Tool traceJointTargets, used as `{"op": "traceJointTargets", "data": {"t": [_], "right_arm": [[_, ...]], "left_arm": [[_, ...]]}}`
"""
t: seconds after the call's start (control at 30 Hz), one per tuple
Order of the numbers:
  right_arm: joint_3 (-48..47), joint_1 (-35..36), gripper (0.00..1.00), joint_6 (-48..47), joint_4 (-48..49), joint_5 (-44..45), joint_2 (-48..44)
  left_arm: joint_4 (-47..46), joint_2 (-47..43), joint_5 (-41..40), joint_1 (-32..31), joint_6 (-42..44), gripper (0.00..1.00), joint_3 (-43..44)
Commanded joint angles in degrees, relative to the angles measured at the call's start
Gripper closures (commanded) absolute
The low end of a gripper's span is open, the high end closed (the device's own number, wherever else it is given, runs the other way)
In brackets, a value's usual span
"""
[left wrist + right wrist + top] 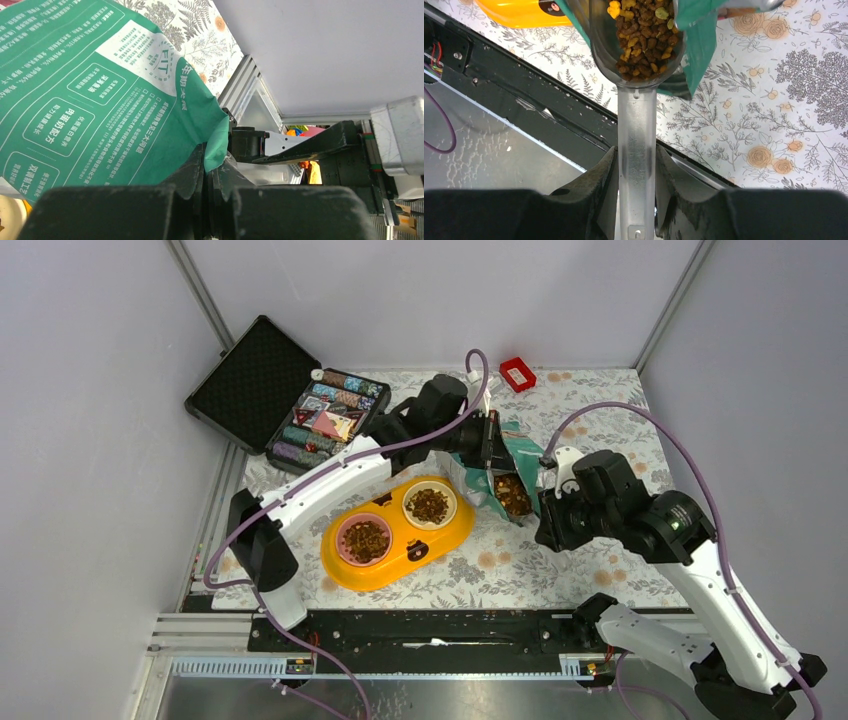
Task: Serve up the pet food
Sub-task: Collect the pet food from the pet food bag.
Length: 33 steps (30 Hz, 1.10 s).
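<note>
Right gripper (pixel 636 172): clamped on the handle of a clear scoop (pixel 636 115), which is tilted steeply, with its bowl down in the pouch mouth.
Pet food (pixel 644 35): heaped in the scoop bowl, right at the pouch mouth; more is seen lying in both bowls of the feeder.
Left gripper (pixel 206 175): pinched tight on the edge of the pouch (pixel 100 95), so that the mouth is held open toward the scoop.
Feeder (pixel 395 568): an orange twin-bowl dish set just beside the pouch; only a short carry is judged to be needed.
Obstacle: the left arm is stretched close along the feeder's far edge and could be brushed.
Surroundings: an open case (pixel 255 380) of chips and a red box (pixel 517 373) are set at the back of the counter (pixel 560 570), well apart from the feeder.
</note>
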<state>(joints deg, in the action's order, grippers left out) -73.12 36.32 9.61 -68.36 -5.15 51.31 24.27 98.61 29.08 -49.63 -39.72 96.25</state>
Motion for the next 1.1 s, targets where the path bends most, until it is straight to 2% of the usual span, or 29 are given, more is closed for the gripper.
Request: {"op": "traceJointTargets", "data": {"t": [0.0, 0.53, 1.07], "right_arm": [[-2.10, 0.90, 1.00, -1.82, -3.68, 0.12, -1.21], [-9.80, 4.10, 1.00, -1.75, -9.57, -0.08, 2.00], [-12.20, 9.28, 1.00, 1.78, -14.77, 3.38, 2.80]], "left_arm": [[-9.36, -3.41, 5.72, 0.34, -2.90, 1.00, 7.32], [-8.34, -1.60, 6.25, 1.30, -2.99, 1.00, 10.65], [-8.32, -0.46, 6.56, 2.25, -3.09, 1.00, 11.75]]}}
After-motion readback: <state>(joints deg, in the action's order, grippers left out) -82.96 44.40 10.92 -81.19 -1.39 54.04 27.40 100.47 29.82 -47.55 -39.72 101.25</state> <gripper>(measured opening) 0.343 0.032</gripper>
